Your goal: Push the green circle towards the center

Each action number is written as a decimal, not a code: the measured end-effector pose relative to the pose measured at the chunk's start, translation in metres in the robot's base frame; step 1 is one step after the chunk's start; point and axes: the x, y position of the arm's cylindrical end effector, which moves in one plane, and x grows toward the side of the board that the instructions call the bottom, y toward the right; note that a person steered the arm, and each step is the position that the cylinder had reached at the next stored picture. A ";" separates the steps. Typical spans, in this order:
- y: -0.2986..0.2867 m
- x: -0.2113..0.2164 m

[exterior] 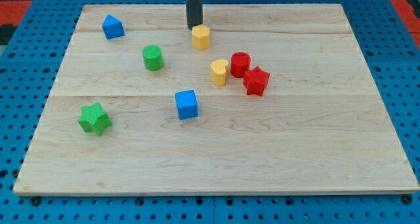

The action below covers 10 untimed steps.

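Nearest the view's bottom lies the green star (94,118), at the board's left, and from it the eye climbs to my tip (194,29), the one working end I have. It is a plain dark rod with nothing to open or close, and it grips nothing. It stands near the view's top, slightly left of middle, its end just beside the yellow hexagon (201,37), at that block's upper left; whether the two actually touch I cannot tell.

Below and to the right of the hexagon sits a tight cluster: the yellow heart (219,72), the red cylinder (240,64) just beside it on the right, and the red star (256,81) close against the cylinder's lower right.

Left of my tip and lower, well apart from it, is the green circle (153,57), standing alone in the board's upper-left part, left of the hexagon and of the centre. Farther to the upper left is the blue house-shaped block (113,27). A blue cube (187,104) rests near the middle of the board (315,152), below the circle and to its right.
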 end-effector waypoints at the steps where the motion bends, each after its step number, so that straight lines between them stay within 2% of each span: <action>1: 0.008 0.032; 3: 0.005 0.034; 4: -0.037 0.014; 5: -0.109 0.022; 6: -0.117 0.065; 7: -0.079 0.081; 9: -0.048 0.106; 10: -0.052 0.124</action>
